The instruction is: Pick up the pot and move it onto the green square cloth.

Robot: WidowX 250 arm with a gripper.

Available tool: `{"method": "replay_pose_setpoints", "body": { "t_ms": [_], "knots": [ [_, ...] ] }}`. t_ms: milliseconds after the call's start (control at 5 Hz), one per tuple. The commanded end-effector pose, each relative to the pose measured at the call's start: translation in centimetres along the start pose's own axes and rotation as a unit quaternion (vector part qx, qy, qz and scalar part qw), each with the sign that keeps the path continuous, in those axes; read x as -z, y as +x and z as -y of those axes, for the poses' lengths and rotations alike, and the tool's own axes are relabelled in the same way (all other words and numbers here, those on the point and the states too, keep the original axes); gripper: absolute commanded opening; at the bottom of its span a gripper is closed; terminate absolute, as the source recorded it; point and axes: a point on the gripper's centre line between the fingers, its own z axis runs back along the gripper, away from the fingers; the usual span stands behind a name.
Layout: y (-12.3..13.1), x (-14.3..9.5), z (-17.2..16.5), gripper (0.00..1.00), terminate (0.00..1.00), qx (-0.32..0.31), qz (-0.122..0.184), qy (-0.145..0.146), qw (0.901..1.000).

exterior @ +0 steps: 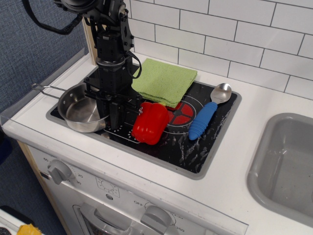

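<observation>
The pot, a small shiny steel saucepan with a wire-loop handle pointing left, sits at the left end of the black stove top. My gripper comes straight down on the pot's right rim, with its jaws closed around that rim. The pot looks slightly tilted. The green square cloth lies flat at the back of the stove, behind and to the right of the gripper, with nothing on it.
A red toy pepper stands right beside the gripper, between it and the stove's middle. A spoon with a blue handle lies to the right. A grey sink is at far right. A tiled wall stands behind.
</observation>
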Motion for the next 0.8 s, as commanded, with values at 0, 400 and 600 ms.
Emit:
{"method": "replay_pose_setpoints", "body": {
  "t_ms": [0,400,600],
  "knots": [
    [-1.0,-2.8,-0.7,0.00,0.00,0.002,0.045,0.008,0.9990],
    [-0.4,-8.7,0.7,0.00,0.00,0.100,0.066,0.014,0.9927],
    [1.9,-10.5,2.0,0.00,0.00,0.127,0.076,0.022,0.9888]
  ]
}}
